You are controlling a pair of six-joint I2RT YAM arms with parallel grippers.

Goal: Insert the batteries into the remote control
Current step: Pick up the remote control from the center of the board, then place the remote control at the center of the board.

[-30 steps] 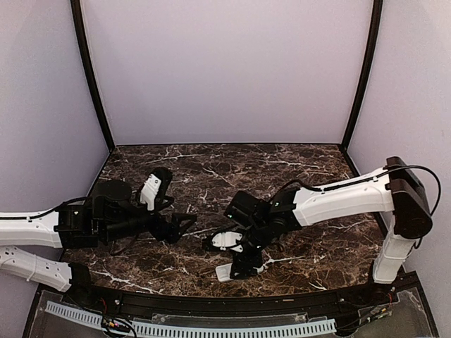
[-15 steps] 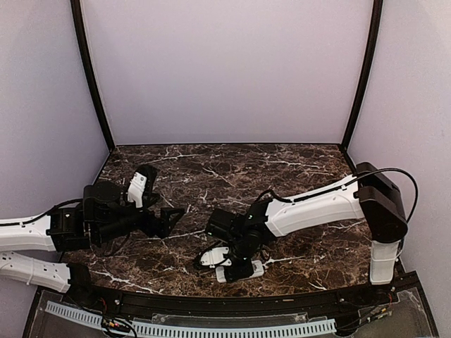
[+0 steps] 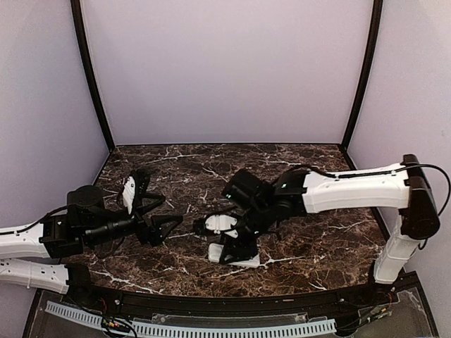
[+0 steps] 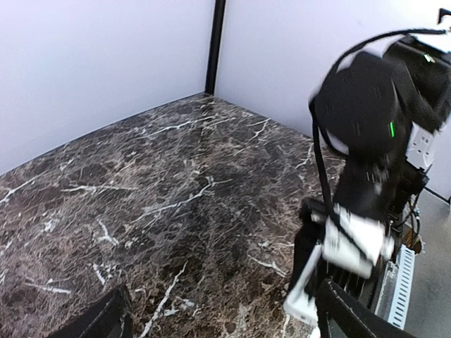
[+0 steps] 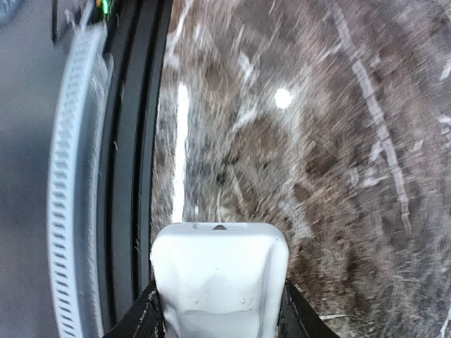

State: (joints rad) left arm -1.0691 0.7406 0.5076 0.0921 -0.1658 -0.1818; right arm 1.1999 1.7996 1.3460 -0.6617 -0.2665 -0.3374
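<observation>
The remote control (image 5: 220, 282) is sitting clamped in your right fingers (image 5: 143, 318), which are just finishing closing and drawing it away from the desk's (image 3: 317, 253) near edge. Your left fingers (image 4: 99, 320) are hanging wide, empty. Batteries aren't showing yet.

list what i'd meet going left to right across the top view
left claw → remote → right arm
</observation>
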